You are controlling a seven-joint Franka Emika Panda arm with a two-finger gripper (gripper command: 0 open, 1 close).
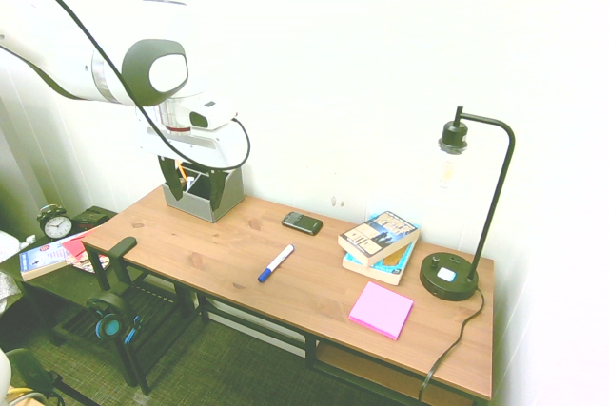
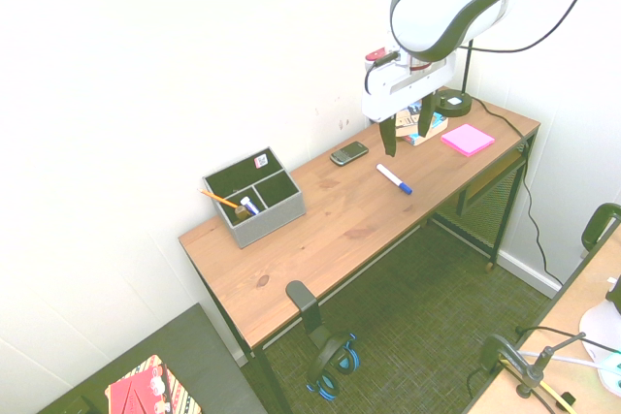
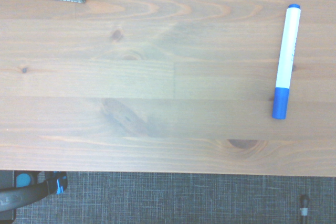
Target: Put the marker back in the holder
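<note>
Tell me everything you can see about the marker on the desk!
The marker is a slim pen with a white barrel and a blue cap on one end; the other end has a small blue tip. It looks like smooth plastic. It lies flat on the wooden desk, about mid-desk and nearer the front edge, between the grey holder and the books. Only the desk touches it. The robot's hand hangs above, open, not holding it.

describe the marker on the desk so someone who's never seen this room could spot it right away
On the long wooden desk, look at the bare stretch in front of the small black phone. The slim white-barrelled marker with a blue cap lies flat there, alone; the stack of books and pink sticky-note pad are squarer and bulkier.
</note>
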